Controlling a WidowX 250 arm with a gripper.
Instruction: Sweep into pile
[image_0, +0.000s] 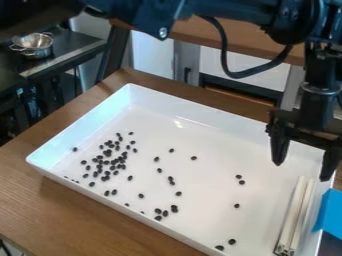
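Camera view. "Which part of the scene am I steering, seen from my station?"

"The black gripper (302, 170), which hangs from the arm (287, 20) over the right-hand end of the white tray (80, 192). The fingers point downward and stand wide apart; I read the tool as released, with nothing grasped between them."

"Where do the dark beans (122, 160) lie on my screen?"

"Inside the tray, on its floor. The densest cluster occupies the left part, with loose single beans around it. A smaller group sits toward the near wall, around the middle of that side. Others are scattered between these and the right part, among them a close pair and, by the near wall farther right, two more. They do not form one single pile."

"And the long pale strips (294, 215)?"

"They lie side by side in the tray, along its right end, dark at their near end. Their upper end appears between the fingertips in my view, but neither finger grips them."

"The surroundings?"

"The tray rests on a brown wooden table (50, 220). A blue object (330, 215) overlaps its right wall in the view. Behind, at upper left, a metal bowl (35, 44) stands on a dark counter (60, 47)."
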